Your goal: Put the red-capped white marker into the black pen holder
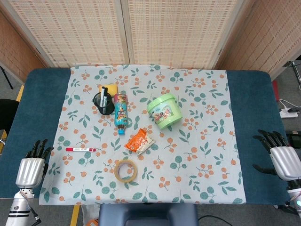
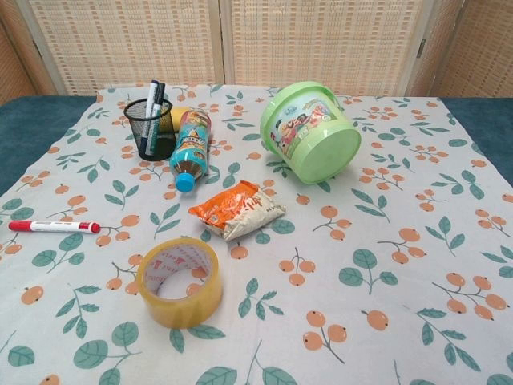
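Observation:
The red-capped white marker [image 1: 80, 149] [image 2: 54, 227] lies flat on the floral cloth at the left, its length running left to right. The black mesh pen holder [image 1: 104, 103] [image 2: 150, 128] stands upright at the back left with a black marker [image 1: 103, 94] [image 2: 151, 112] in it. My left hand [image 1: 33, 165] hovers at the table's near left edge, fingers spread and empty, a short way left of the marker. My right hand [image 1: 281, 154] hangs at the far right edge, open and empty. Neither hand shows in the chest view.
A blue-capped bottle [image 1: 121, 113] [image 2: 188, 145] lies beside the holder. A green bucket [image 1: 164, 111] [image 2: 311, 135] lies on its side mid-table. An orange snack bag [image 1: 139, 141] [image 2: 237, 210] and a tape roll [image 1: 125, 170] [image 2: 179, 281] sit nearer the front. A yellow object [image 1: 111, 88] sits behind the holder.

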`<state>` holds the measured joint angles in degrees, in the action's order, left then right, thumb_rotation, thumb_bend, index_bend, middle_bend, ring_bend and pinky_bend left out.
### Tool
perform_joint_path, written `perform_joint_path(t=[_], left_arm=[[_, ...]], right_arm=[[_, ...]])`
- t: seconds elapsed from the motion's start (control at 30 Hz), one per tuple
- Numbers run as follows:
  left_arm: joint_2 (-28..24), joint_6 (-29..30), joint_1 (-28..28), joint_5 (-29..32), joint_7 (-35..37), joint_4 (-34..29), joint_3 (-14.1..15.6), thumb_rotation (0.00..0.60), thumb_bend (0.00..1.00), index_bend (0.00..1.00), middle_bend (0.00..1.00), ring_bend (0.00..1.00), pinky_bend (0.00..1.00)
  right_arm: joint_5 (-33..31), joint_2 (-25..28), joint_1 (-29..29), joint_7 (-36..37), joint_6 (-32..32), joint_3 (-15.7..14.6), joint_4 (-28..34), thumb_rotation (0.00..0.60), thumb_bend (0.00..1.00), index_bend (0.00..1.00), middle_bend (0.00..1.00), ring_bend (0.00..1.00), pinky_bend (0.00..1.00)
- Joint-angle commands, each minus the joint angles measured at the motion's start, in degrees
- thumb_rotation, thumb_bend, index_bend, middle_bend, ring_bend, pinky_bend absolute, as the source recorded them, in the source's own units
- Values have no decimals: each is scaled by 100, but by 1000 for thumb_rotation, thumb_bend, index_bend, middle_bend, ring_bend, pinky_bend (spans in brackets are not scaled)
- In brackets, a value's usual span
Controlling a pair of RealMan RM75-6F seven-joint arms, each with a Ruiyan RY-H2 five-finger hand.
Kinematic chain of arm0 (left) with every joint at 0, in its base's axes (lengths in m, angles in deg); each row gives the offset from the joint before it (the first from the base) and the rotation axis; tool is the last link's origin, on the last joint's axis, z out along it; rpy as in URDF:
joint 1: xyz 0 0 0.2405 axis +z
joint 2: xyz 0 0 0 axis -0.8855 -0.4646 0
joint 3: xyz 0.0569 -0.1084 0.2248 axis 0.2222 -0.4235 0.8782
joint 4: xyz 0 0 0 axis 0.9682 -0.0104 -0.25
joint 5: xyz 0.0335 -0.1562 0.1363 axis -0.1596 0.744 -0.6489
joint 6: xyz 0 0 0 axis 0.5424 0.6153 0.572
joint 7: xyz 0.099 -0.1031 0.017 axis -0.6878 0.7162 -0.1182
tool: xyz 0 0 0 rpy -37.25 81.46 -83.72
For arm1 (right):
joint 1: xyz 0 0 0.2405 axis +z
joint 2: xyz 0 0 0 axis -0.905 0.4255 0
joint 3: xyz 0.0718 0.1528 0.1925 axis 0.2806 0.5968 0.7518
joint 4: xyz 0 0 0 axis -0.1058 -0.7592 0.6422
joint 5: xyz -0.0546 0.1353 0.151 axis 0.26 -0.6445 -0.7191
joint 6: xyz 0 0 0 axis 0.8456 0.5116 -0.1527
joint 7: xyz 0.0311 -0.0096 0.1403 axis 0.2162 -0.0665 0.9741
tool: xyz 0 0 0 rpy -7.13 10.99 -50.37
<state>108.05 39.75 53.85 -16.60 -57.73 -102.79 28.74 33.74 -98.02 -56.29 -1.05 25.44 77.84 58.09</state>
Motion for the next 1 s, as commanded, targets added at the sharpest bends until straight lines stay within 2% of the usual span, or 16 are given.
perform_joint_path(t=[0.03,0.4,0.77,0.87,1.0], left_arm=[[-6,-3,-2,-1,-12,-13,3,600,373,252,49,50,326],[-142,-35,-23,-154,501,-150,79,600,377,252,48,50,339],[-179,-45,-35,-218,694,-180,106,600,377,249,48,50,339],[-181,-32,-30,-218,739,-183,101,600,377,220,45,50,339],[-185,-48,-30,-214,793,-177,107,600,376,117,31,50,340]], right_arm=[[3,8,-19,19,30,-1,-2,600,0,202,83,114,80],[32,46,-46,46,78,-10,21,600,0,202,83,114,80],[90,73,-72,153,143,-21,2,600,0,202,83,114,80],[87,69,-75,129,146,-20,2,600,0,202,83,114,79],[77,63,-61,94,105,-23,15,600,0,202,83,114,80]])
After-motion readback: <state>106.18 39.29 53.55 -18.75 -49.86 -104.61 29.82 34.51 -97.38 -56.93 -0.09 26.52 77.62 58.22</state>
